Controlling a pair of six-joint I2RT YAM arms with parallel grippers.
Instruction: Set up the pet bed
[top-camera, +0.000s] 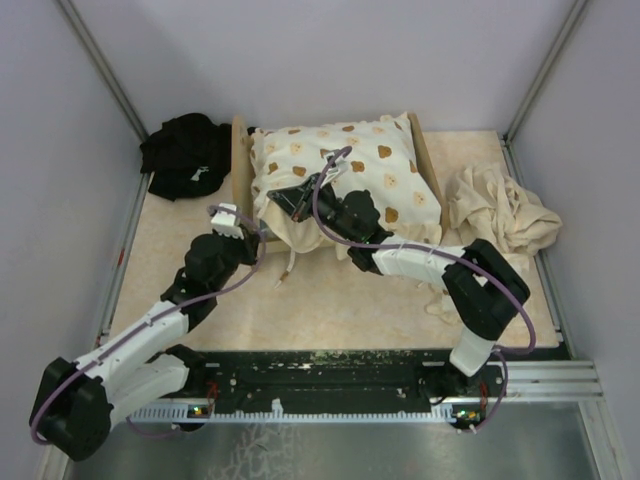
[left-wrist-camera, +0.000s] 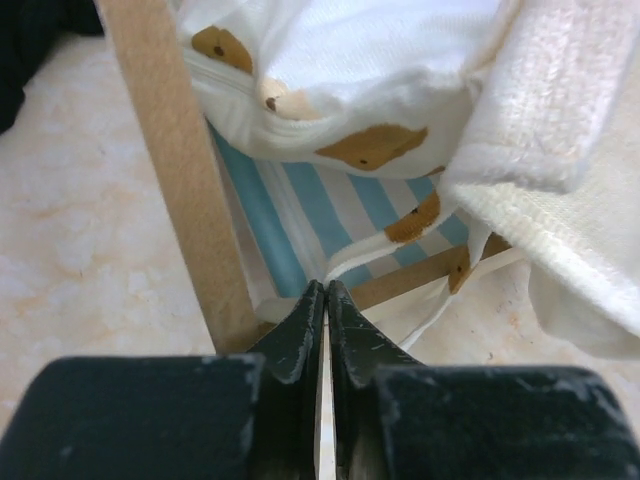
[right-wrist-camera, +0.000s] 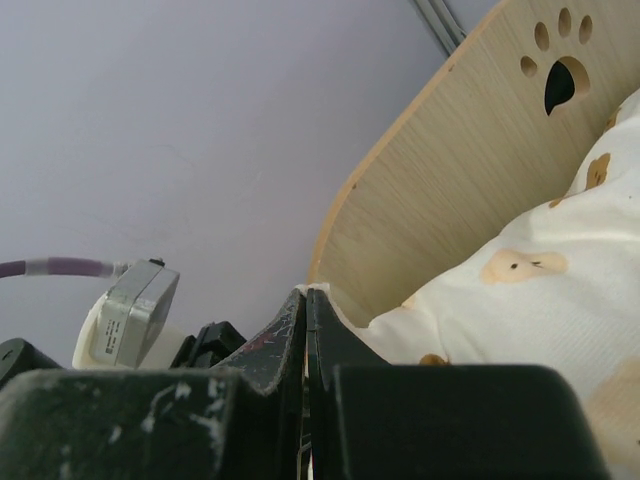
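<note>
Left hand and right hand are sitting closed near the bed's left side; the bed is looking light and stiff, best grabbed by its wooden side rail

Three soft things along the far side of the pale, mottled table

A black cloth lies bunched in the far left corner, up against the wall. A cream frilled cushion with brown prints sits plump by the middle of the far edge, with thin white ties trailing off its near left corner. A plain beige cloth is crumpled by the right edge, close to the cushion's right side.
</note>
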